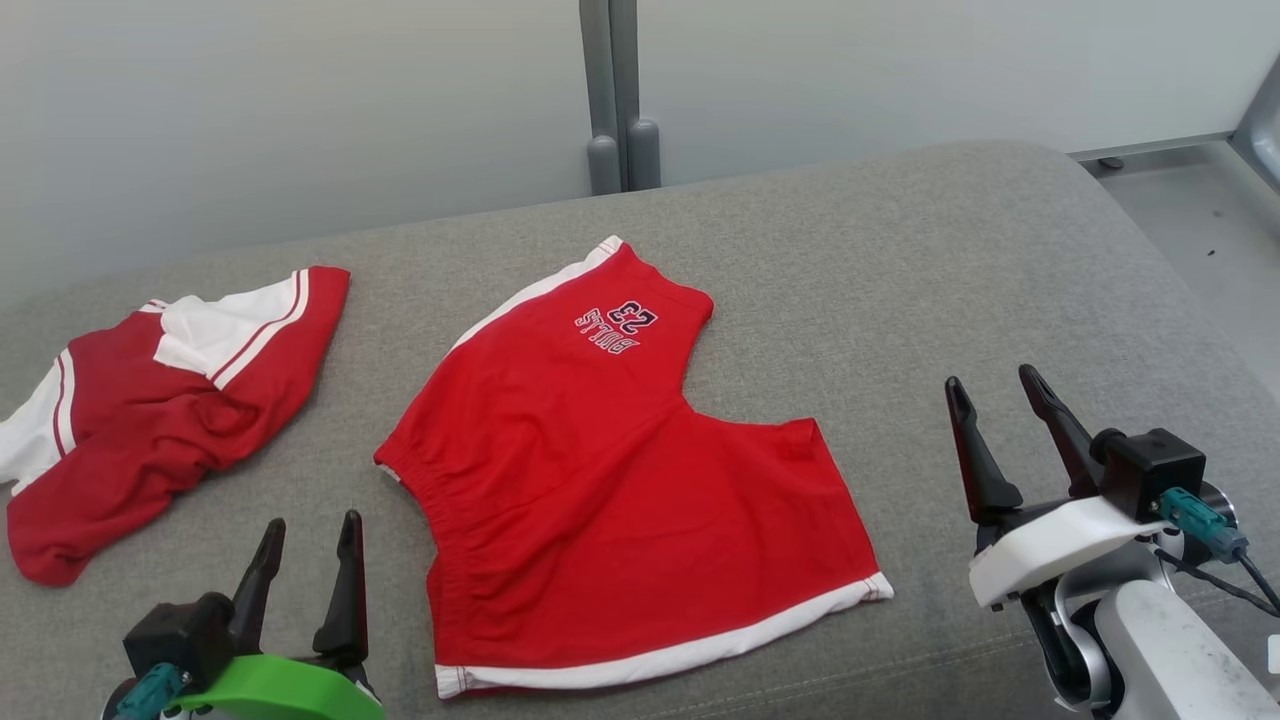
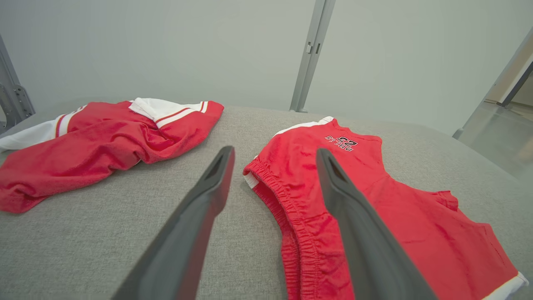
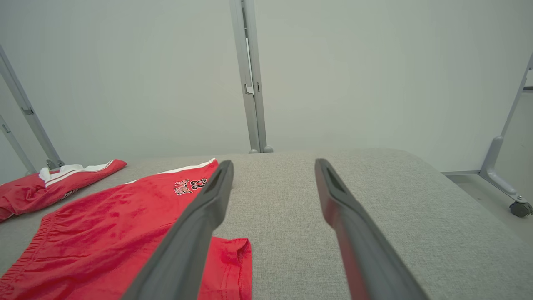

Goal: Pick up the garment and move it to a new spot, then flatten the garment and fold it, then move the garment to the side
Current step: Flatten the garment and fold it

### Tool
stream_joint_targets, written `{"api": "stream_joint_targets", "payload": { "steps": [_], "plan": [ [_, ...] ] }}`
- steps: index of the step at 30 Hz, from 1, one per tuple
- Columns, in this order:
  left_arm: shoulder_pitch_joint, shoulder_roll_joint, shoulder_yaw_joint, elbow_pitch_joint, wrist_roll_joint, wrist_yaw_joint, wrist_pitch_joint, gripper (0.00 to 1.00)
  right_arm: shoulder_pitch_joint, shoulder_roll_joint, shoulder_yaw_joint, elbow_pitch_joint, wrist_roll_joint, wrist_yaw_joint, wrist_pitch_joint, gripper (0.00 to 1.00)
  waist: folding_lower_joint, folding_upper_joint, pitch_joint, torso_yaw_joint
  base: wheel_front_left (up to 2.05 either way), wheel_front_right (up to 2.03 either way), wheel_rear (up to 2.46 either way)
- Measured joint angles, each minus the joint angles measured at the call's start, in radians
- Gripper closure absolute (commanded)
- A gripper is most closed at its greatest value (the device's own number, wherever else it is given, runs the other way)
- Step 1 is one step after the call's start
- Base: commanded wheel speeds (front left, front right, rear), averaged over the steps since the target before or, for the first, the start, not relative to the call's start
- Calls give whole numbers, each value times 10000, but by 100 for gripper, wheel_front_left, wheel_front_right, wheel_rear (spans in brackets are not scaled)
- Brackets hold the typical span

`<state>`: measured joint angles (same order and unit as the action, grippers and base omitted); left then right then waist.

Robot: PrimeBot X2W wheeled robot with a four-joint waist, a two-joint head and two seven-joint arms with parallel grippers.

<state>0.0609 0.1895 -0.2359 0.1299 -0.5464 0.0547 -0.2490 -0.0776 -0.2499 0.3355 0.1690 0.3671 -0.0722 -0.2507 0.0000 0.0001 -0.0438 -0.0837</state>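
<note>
Red shorts (image 1: 620, 480) with white trim and a "23" print lie spread flat in the middle of the grey padded surface (image 1: 950, 270). My left gripper (image 1: 312, 525) is open at the lower left, just left of the shorts' elastic waistband, holding nothing. In the left wrist view the left gripper (image 2: 275, 150) points at the waistband edge of the shorts (image 2: 399, 208). My right gripper (image 1: 992, 380) is open to the right of the shorts, above bare fabric. The right wrist view has the right gripper (image 3: 273, 162) beside the shorts (image 3: 104, 221), whose leg hem lies under its left finger.
A crumpled red and white garment (image 1: 170, 400) lies at the far left, also in the left wrist view (image 2: 95, 146). A grey post (image 1: 615, 100) stands behind the surface against a pale wall. The surface's rounded right edge drops to the floor (image 1: 1200, 230).
</note>
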Motion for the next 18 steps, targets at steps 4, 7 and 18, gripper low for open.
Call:
{"api": "stream_joint_targets", "payload": {
  "steps": [4,7,18],
  "plan": [
    [268,-109,23,-100,92,48,0,0,92,25,-21,-61,-17,0,0,0,0,0,-31,42,0,0,0],
    [410,-146,56,-159,194,77,0,0,214,63,-65,-86,-73,0,0,0,0,0,-39,68,0,0,0],
    [537,-288,199,-424,428,77,0,0,364,188,-178,-155,-102,4,0,0,0,0,-12,98,0,0,0]
  ]
}}
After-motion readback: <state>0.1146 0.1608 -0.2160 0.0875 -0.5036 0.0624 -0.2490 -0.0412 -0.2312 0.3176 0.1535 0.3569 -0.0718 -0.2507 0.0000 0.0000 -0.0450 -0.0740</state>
